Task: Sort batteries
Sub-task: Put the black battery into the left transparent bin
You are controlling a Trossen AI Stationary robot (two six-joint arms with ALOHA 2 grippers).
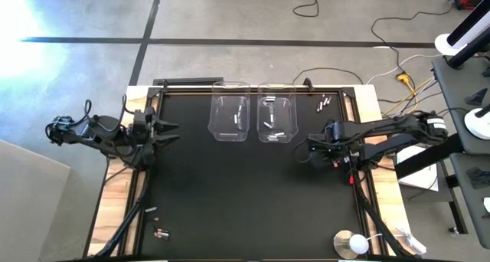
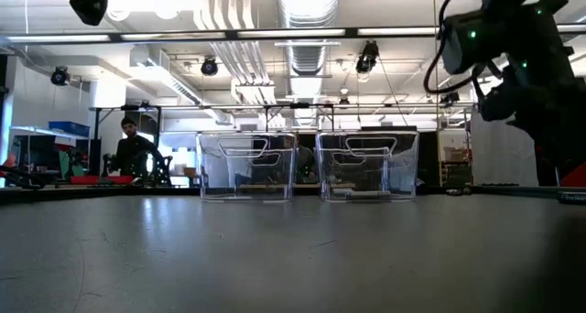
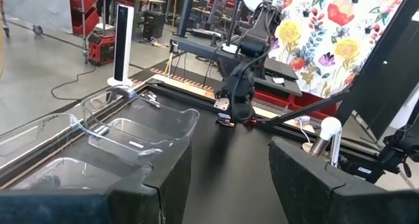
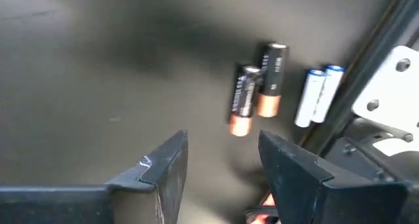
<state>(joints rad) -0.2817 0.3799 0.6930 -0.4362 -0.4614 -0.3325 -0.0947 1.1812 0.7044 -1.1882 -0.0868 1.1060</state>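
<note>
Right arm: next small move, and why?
Probably ease the right hand forward and down over the nearer dark copper-ended battery. Its fingers stand apart with nothing between them, and that battery lies flat on the black mat just ahead, touching a second dark one, so approach carefully.

Window glare, blurred right wrist view.

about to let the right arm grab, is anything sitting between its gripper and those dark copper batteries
Nothing visible does. In the right wrist view, the right gripper is open over bare black mat, with the two dark copper batteries just ahead. The blue-tipped white batteries lie beside them, not between.
</note>
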